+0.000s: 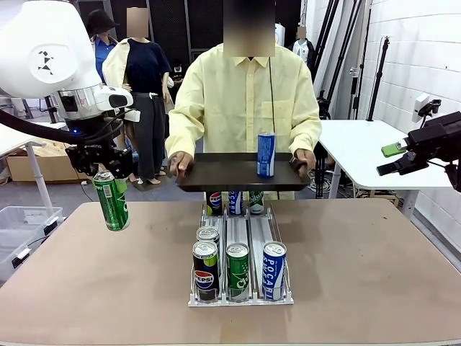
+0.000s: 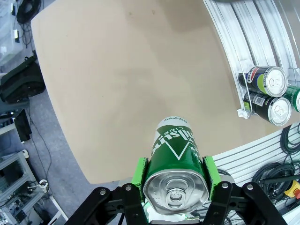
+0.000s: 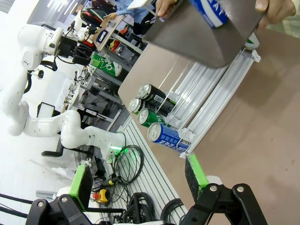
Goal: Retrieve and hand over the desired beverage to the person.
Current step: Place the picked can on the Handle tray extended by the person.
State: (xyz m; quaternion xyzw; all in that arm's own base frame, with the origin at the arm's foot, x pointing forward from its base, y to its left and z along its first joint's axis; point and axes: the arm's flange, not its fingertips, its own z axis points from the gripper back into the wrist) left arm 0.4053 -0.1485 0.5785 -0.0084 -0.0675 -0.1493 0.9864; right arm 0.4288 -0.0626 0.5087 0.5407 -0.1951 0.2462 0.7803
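Note:
My left gripper (image 1: 109, 176) is shut on a green soda can (image 1: 112, 201), holding it in the air above the table's left side. The left wrist view shows the same green can (image 2: 176, 166) clamped between the green pads (image 2: 139, 171). The person (image 1: 245, 94) in a pale-yellow shirt stands at the far side, holding a dark tray (image 1: 216, 173) with a blue can (image 1: 266, 154) upright on it. My right gripper (image 1: 392, 160) hangs open in the air at the far right; in its own view its green fingers (image 3: 193, 170) stand wide apart with nothing between them.
A clear can rack (image 1: 241, 249) stands mid-table with three lanes: a Pepsi can (image 1: 205, 270), a green can (image 1: 238, 271) and a blue-white can (image 1: 274, 270) in front, more cans behind. A white table (image 1: 360, 148) stands to the far right.

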